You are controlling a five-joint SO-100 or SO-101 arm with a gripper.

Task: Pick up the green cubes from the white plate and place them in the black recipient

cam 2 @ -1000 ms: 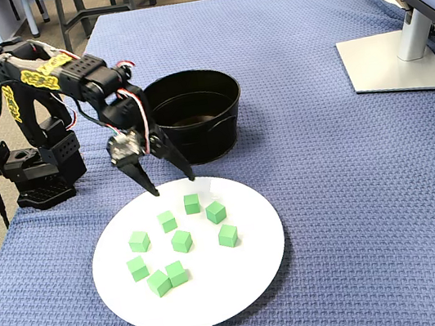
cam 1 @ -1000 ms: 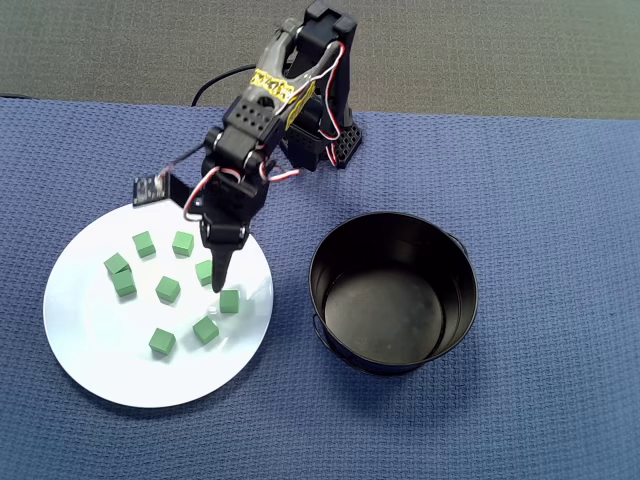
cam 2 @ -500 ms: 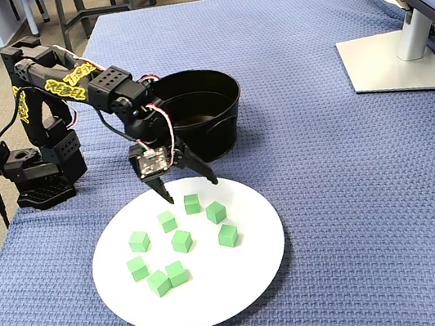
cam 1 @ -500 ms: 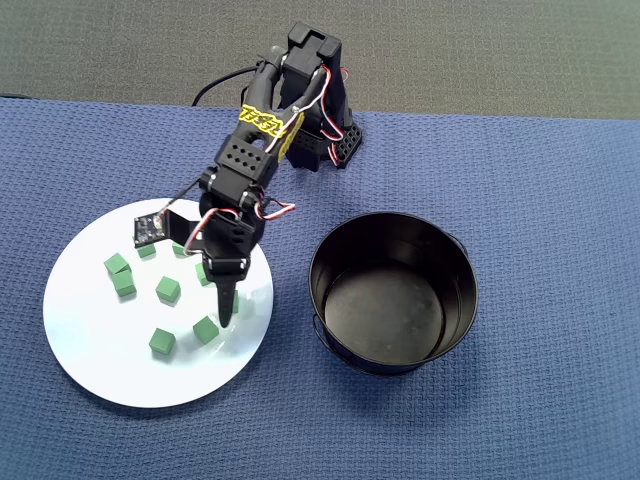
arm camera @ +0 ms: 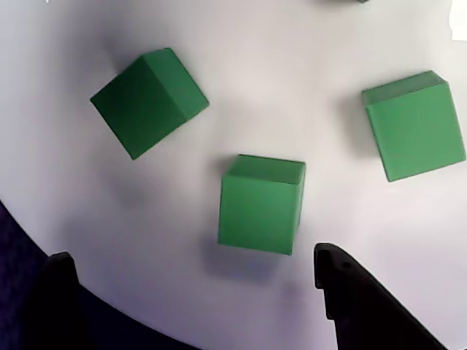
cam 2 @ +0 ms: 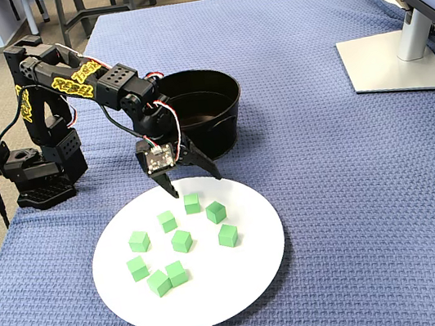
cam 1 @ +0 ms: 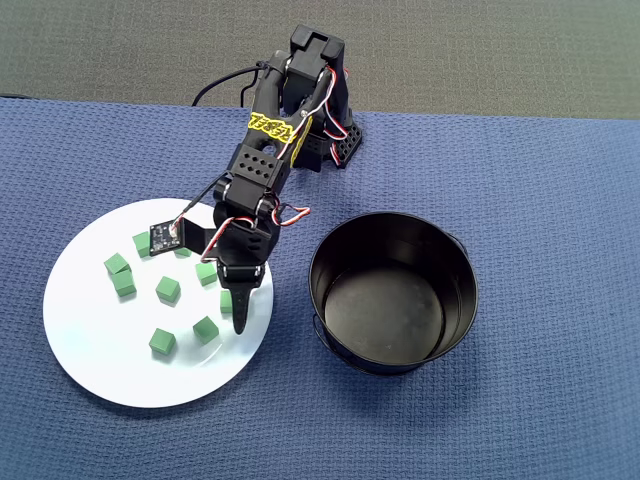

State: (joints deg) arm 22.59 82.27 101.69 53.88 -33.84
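Arm [cam 2: 79, 73] reaches from its base, bent down over the plate [cam 2: 245, 283]. Gripper [cam 2: 195, 181] spread wide, empty, straddling one cube [arm camera: 260, 204] near the plate's 1 o'clock edge in the fixed view. Blue woven cloth [cam 2: 354, 191] covers the table; pot [cam 1: 392, 292] sits at 3 o'clock of the plate overhead. Other cubes [cam 2: 182, 240] lie scattered mid-plate.

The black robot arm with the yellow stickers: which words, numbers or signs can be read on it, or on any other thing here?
Yellow stickers on the black robot arm: black lettering, too small and blurred to read.
Round white plate, glossy black metal pot, small green cubes: no text.
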